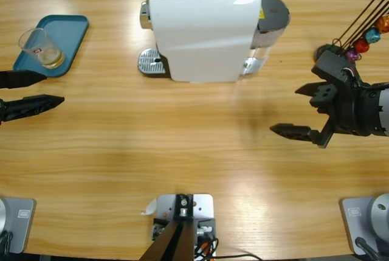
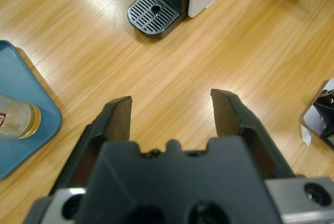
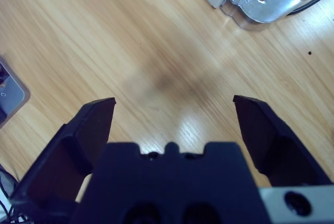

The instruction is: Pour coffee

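A long wooden worktop [image 1: 182,151] carries a white capsule coffee machine [image 1: 203,27] at its far middle, with a perforated metal drip tray [image 1: 152,62] projecting from the machine's left end. At the far left of the high view a teal tray [image 1: 67,33] lies flat on the wood. A clear glass tumbler [image 1: 39,48] stands on this tray, and the coffee [image 1: 51,59] forms a shallow amber layer at its bottom.

The left end effector [image 1: 39,89] enters from the left edge of the high view. Its two black jaws stand wide apart and hold nothing; bare wood shows between them. The upper jaw tip lies just beside the near corner of the teal tray, so the tumbler with the coffee sits close by, beyond that jaw and off the line of the gap. In the left wrist view the tumbler [image 2: 15,122] appears at the left edge, outside the left jaw, and the drip tray [image 2: 155,12] lies ahead, well apart.

The right end effector [image 1: 301,112] reaches in from the right edge, jaws likewise spread wide and empty over bare wood. It is well apart from the coffee, across the width of the worktop. Coloured capsules [image 1: 368,37] on a thin black wire rack stand behind it at the right edge.
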Robot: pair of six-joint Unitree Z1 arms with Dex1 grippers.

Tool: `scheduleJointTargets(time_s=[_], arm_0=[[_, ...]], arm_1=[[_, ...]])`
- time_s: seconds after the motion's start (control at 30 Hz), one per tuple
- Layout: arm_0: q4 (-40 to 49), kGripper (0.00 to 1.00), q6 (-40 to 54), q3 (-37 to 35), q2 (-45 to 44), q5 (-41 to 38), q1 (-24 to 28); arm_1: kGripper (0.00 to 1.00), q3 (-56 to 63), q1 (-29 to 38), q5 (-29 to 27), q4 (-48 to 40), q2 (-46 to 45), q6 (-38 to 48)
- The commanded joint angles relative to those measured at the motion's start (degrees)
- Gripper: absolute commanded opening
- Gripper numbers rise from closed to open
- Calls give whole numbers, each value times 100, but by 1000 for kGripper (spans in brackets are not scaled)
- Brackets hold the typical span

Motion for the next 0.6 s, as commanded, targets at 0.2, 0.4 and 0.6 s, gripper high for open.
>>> scheduleJointTargets(time_s=[0.2, 0.4, 0.6], arm_0=[[-269, 637, 8, 272, 567, -310, -13], [-287, 637, -1, 309, 476, -298, -15], [-287, 641, -10, 328, 543, -298, -16]], arm_1=[[987, -66, 66, -85, 78, 111, -78], [987, -60, 66, -103, 78, 67, -78], [987, -66, 66, -103, 78, 76, -78]])
